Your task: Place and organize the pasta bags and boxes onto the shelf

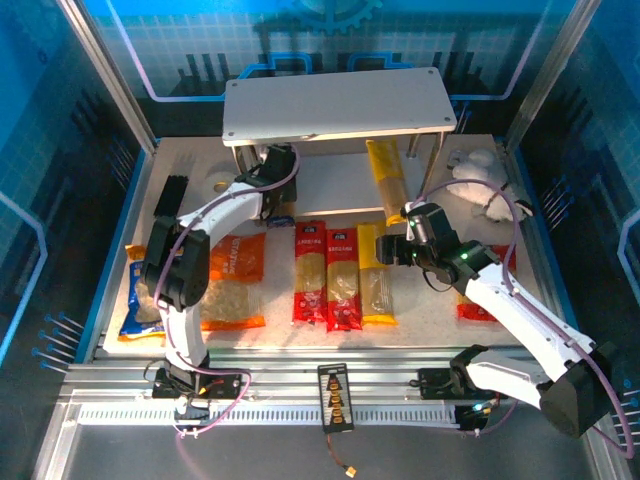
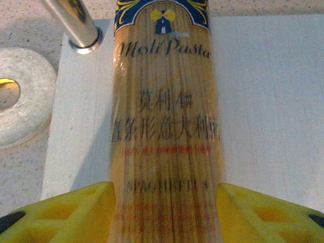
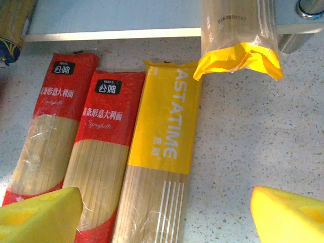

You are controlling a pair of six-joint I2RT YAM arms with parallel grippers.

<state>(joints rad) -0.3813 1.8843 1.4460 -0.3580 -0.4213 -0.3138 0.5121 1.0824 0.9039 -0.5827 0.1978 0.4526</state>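
Note:
A blue-and-yellow pasta box (image 2: pixel 166 126) lies flat on the lower board (image 2: pixel 268 101) of the shelf (image 1: pixel 335 105). My left gripper (image 2: pixel 167 217) is open, one yellow finger (image 2: pixel 61 212) at each side of that box; from above the gripper (image 1: pixel 281 198) reaches under the top board. Another yellow box (image 1: pixel 385 180) lies on the lower board, its end (image 3: pixel 238 35) overhanging. Two red boxes (image 1: pixel 309 275) (image 1: pixel 341 280) and a yellow one (image 1: pixel 376 275) lie side by side on the table. My right gripper (image 3: pixel 164 217) hovers open above the yellow box (image 3: pixel 162 147).
An orange bag (image 1: pixel 232 280) and a blue-orange bag (image 1: pixel 140 300) lie at the left. A red bag (image 1: pixel 480 295) is partly hidden under my right arm. A white plush toy (image 1: pixel 480 185) sits at the back right. A white ring (image 2: pixel 20 96) and a metal shelf post (image 2: pixel 76 25) are beside the board.

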